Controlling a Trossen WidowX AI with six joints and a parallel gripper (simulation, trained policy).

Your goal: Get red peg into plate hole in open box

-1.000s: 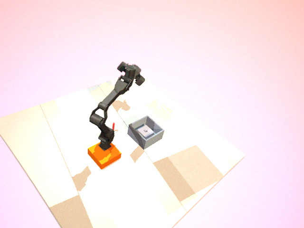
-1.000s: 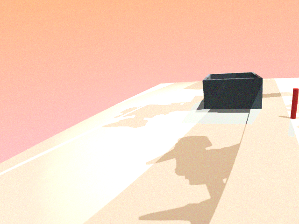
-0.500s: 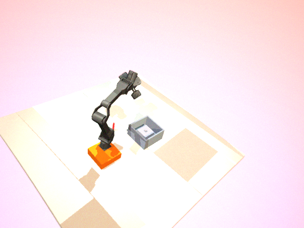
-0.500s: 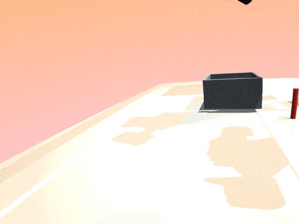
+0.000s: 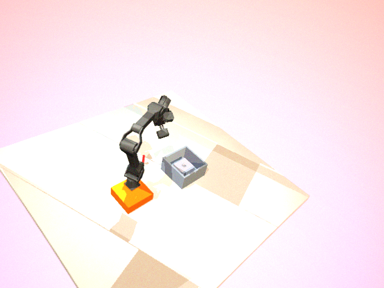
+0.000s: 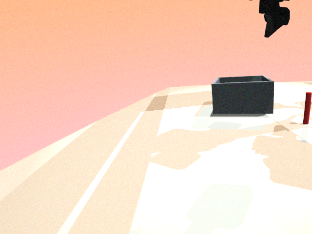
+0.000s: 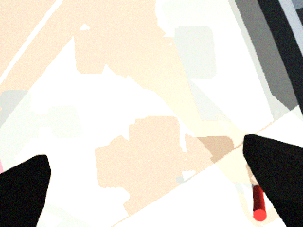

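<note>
We see a dark jointed arm (image 5: 129,145) on an orange base (image 5: 136,203), its tool (image 5: 162,128) (image 6: 266,35) (image 7: 149,154) raised high above a pale counter (image 5: 192,229) (image 6: 161,201) (image 7: 156,104). The tool's fingers stand wide apart, with nothing between them. Below the tool, the red peg (image 5: 143,159) (image 6: 307,108) (image 7: 258,203) stands upright on the counter, outside the box. The grey open box (image 5: 183,182) (image 6: 243,98) (image 7: 279,47) also sits lower than the tool, well apart from it; inside, at the bottom, lies a pale plate (image 5: 179,168) with a small hole near its middle.

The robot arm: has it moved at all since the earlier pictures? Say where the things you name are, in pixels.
Yes. The arm's upper part and its open end effector (image 5: 161,132) have come lower, nearer the box (image 5: 194,179) (image 6: 243,98). Nothing was grasped or released. The red peg (image 5: 143,159) (image 6: 307,108) (image 7: 258,203) still stands outside the box.
</note>
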